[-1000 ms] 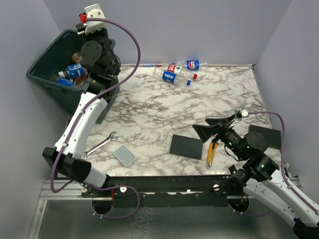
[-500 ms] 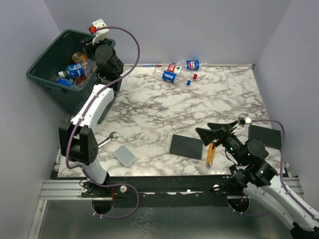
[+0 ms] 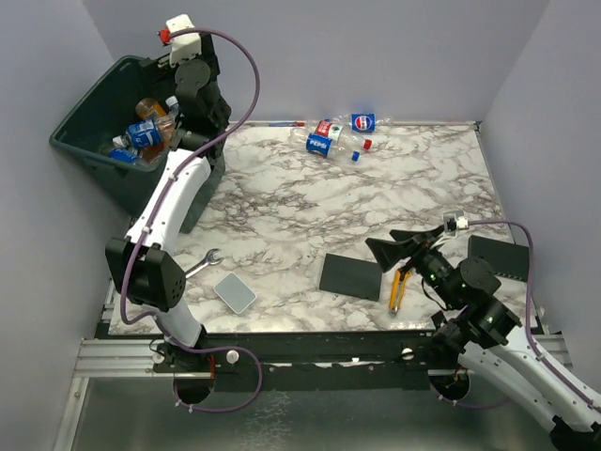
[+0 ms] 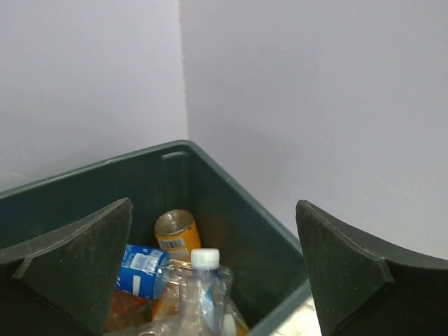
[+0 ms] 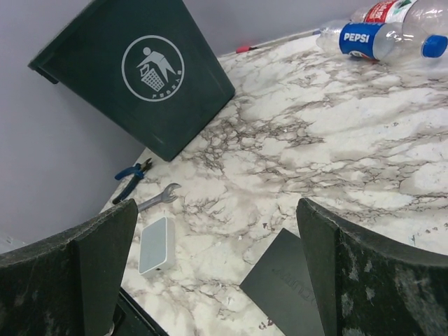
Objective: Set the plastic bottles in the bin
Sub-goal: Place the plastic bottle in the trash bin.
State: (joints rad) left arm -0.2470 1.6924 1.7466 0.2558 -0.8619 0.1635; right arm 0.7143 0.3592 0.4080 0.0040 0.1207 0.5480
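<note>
Find crushed clear plastic bottles (image 3: 338,132) crosswise at far surface (image 3: 310,207) edge. Note left end effector (image 4: 213,206) spread over dark grey-green plastic bin (image 3: 86,97); right end effector (image 5: 217,206) spread, likely nearer.

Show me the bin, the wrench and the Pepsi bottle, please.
bin (image 5: 152,68): right wrist view, side wall, at the white symbol.
wrench (image 5: 155,199): right wrist view, mid-shaft.
Pepsi bottle (image 5: 364,38): right wrist view, on the blue label.

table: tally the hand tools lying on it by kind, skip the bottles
wrench: 1
blue-handled pliers: 1
yellow utility knife: 1
total: 3
</note>
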